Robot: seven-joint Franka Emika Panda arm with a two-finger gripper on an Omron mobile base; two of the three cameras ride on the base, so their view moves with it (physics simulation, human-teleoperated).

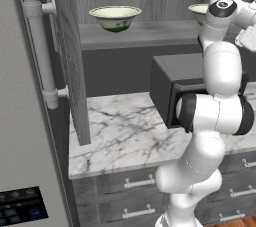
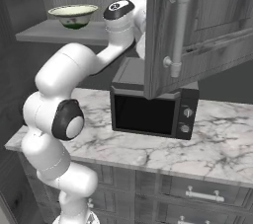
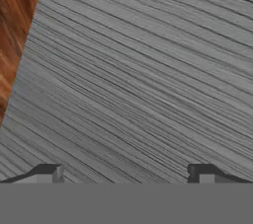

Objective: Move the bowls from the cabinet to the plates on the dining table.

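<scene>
Grey cabinet (image 1: 70,61) shelf, bowl (image 1: 115,17) left of arm, jaws apart facing wood-grain panel (image 3: 148,80)

I can see a black microwave (image 2: 150,112) standing on the marble counter (image 1: 125,131), toward its back edge, its door shut and two round knobs (image 2: 186,120) on its right panel. Below the counter's front edge run grey drawers (image 1: 127,196) with small silver handles (image 1: 139,182). A tall appliance's dark control panel (image 1: 22,206) sits at my far left.
</scene>
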